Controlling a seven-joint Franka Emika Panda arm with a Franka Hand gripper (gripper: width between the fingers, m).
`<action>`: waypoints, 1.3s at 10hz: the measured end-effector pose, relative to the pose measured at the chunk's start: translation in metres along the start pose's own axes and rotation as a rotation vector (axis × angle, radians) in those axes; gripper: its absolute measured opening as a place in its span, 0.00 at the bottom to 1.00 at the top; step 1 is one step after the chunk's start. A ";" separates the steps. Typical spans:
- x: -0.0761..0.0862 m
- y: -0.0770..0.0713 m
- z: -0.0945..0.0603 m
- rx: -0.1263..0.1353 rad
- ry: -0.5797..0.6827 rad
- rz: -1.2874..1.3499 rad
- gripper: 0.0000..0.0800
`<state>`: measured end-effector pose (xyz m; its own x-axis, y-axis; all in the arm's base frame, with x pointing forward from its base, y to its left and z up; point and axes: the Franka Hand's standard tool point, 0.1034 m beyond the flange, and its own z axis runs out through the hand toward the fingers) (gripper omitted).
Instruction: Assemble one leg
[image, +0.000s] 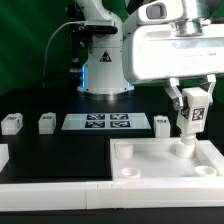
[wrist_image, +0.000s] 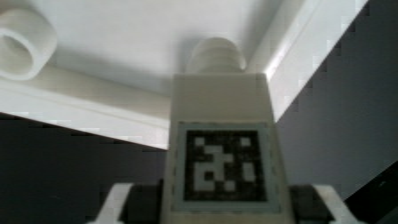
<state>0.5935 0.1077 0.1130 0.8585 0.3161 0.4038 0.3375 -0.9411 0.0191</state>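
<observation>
You see the white leg (image: 190, 118) with its black-and-white square tag, your white tray (image: 158, 166), a black tabletop (image: 60, 148), a white marker board (image: 96, 122) printed with four black-patterned tags

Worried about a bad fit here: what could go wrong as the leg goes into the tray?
1. The leg leans in the exterior view with its tip down at the tray; pressed on at that angle, it might jam instead of seating.
2. In the wrist view the tip sits by the tray's corner wall and hides its socket; it could miss.
3. The gripper holds only the leg's upper end; side load could twist it.
</observation>
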 end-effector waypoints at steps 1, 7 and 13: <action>0.005 0.001 0.006 0.002 0.004 -0.005 0.37; 0.013 0.000 0.015 0.006 0.010 -0.008 0.37; 0.027 0.008 0.028 0.007 0.011 -0.005 0.37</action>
<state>0.6301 0.1117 0.0981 0.8527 0.3190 0.4138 0.3443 -0.9388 0.0143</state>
